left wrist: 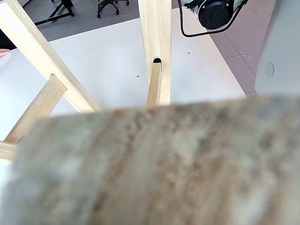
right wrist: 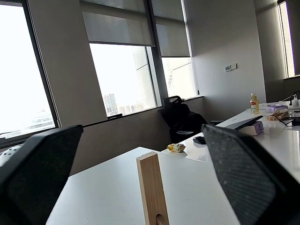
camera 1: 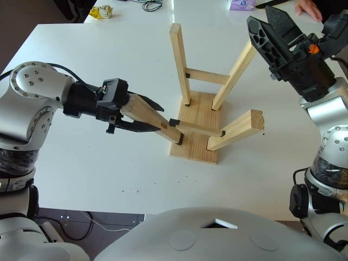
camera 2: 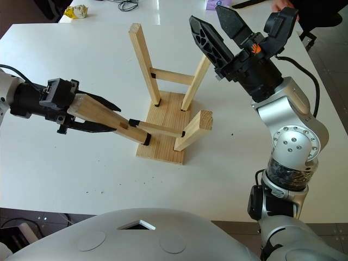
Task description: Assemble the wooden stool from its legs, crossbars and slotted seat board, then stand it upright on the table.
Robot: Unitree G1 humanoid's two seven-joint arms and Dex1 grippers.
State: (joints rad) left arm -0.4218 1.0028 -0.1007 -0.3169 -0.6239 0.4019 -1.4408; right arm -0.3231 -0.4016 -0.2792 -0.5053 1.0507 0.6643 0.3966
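We find the pale wooden seat board (camera 1: 200, 111) lying flat near the middle of the table. Two far legs (camera 1: 180, 62) stand in it, joined by a crossbar (camera 1: 207, 76). The near left leg (camera 1: 142, 111) and near right leg (camera 1: 236, 130), with a second crossbar (camera 1: 198, 128) fixed only to the right one, rise slanted from the board's near corners. The left gripper (camera 1: 157, 119) clamps the near left leg.

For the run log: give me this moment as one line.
left gripper shut on tilted near leg | right gripper open, over far-right leg | seat board flat on table
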